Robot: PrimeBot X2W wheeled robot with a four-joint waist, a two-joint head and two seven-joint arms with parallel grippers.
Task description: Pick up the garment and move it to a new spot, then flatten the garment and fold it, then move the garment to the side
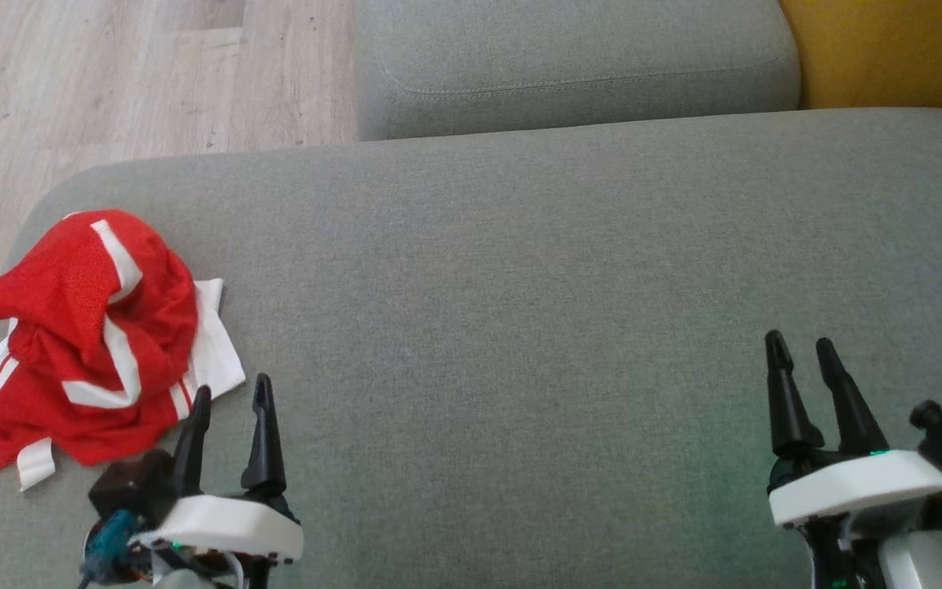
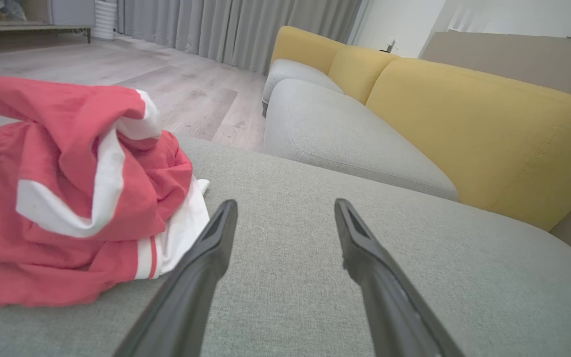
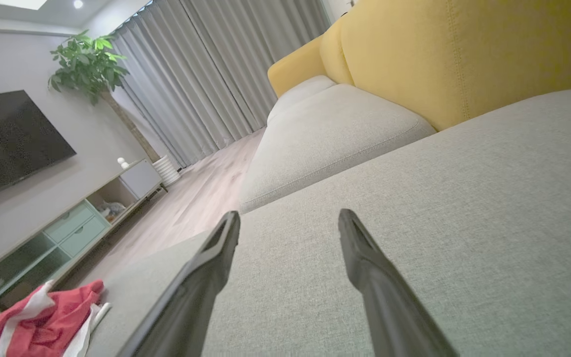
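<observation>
**Garment (image 1: 87,343) not yet picked up; whole task ahead**

Heap of red cloth with white stripes, crumpled, at 9 o'clock on the grey seat cushion (image 1: 561,327), close to its rounded edge; one low corner runs out toward 8 o'clock, near the rim; no part lifted, spread or folded. Judgement: the pick-up has not begun; carrying to a new spot, flattening, folding and setting aside are all left.

At 7 o'clock the left tool (image 1: 232,386), fingers spread, nothing between them; its outer finger sits just beside the garment's white flap, and whether it touches I cannot tell. At 5 o'clock the right tool (image 1: 799,339), fingers parted, empty, well apart from the garment.

Edges: wooden floor (image 1: 111,82) lies beyond the cushion from 9 round to 11 o'clock, so the heap sits on the side with the drop; cloth dragged that way could likely slide off. A second cushion (image 1: 569,65) at 12 o'clock, with a seam between the two; yellow backrest (image 1: 888,49) at 1 o'clock.

Room: cushion bare from its centre out to 3 o'clock; judged the best ground for laying the cloth flat, with both arms able to reach.
</observation>
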